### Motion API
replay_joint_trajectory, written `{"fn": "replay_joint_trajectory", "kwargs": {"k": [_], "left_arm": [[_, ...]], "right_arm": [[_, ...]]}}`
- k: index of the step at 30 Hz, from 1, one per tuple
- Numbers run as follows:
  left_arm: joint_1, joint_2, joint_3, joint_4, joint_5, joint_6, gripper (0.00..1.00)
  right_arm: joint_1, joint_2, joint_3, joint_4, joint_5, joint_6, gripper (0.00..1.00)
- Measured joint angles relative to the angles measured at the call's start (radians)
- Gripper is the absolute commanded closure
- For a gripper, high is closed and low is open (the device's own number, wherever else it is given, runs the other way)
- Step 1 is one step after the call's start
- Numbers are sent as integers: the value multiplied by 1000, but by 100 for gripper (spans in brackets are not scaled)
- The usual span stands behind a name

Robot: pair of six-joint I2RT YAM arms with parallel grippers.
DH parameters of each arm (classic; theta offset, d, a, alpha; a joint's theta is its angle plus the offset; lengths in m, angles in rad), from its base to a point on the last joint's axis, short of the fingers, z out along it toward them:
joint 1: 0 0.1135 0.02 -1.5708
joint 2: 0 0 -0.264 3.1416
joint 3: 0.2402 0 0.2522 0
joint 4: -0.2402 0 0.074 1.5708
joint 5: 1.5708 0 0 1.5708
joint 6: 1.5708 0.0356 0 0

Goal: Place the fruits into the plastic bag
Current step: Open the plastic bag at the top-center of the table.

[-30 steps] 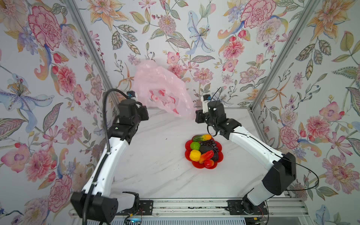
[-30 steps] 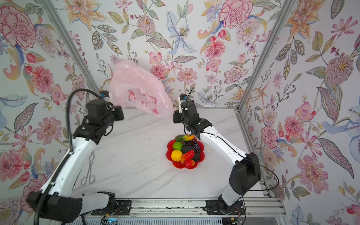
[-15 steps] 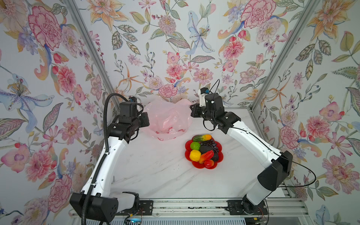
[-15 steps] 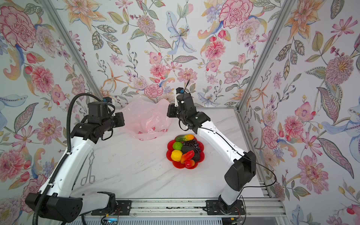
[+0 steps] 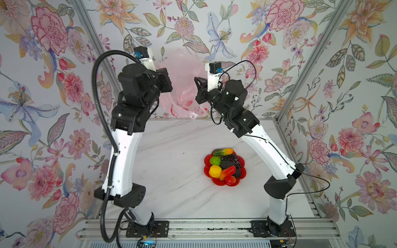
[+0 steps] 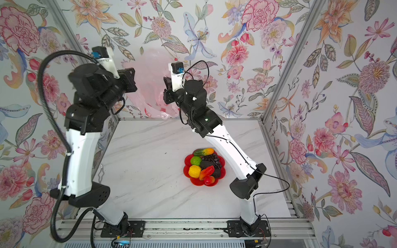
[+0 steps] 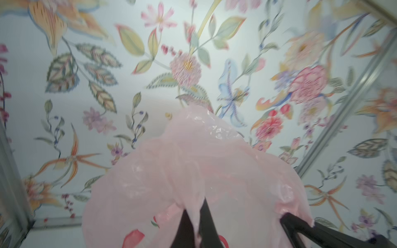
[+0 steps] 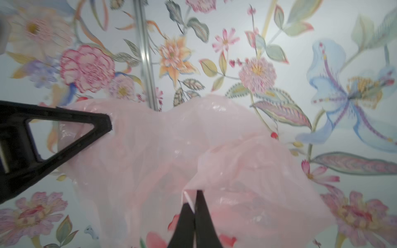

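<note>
Left hand, right hand each pinch plastic bag; bag aloft between them

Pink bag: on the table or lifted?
Lifted: the left gripper and right gripper each pinch the plastic bag, held up before the back wall.

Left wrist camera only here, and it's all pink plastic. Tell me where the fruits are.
Observer: The fruits lie piled in the red dish on the table, near the right arm.
Operator: Report the right hand.
Observer: Its own camera shows the right hand shut on a fold of the plastic bag.
Operator: Now the bag's position.
Observer: In both top views the plastic bag is held up, blurred, in front of the back wall.
</note>
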Motion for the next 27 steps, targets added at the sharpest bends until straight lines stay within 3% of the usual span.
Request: {"fn": "replay_joint_trajectory", "kwargs": {"k": [4, 7, 9, 13, 15, 17, 22, 27], "left_arm": [[-31, -448, -535, 282, -88, 77, 100], [29, -616, -909, 390, -161, 70, 100], [103, -550, -1075, 368, -148, 33, 100], [156, -188, -1284, 206, -78, -21, 100], [160, -148, -1347, 87, -55, -38, 100], [163, -201, -1339, 41, -43, -50, 100], [167, -351, -1170, 96, -18, -69, 100], [167, -391, -1189, 125, 4, -90, 100]], "right_arm": [[-8, -257, -308, 146, 27, -64, 100], [-137, -361, -582, 194, 22, 61, 100], [-217, -316, -705, 166, -20, 171, 100], [-246, -70, -875, -15, -72, 298, 100], [-229, 0, -906, -117, -91, 322, 100], [-219, 9, -901, -172, -112, 343, 100], [-249, -83, -756, -131, -145, 371, 100], [-266, -138, -703, -63, -162, 378, 100]]}}
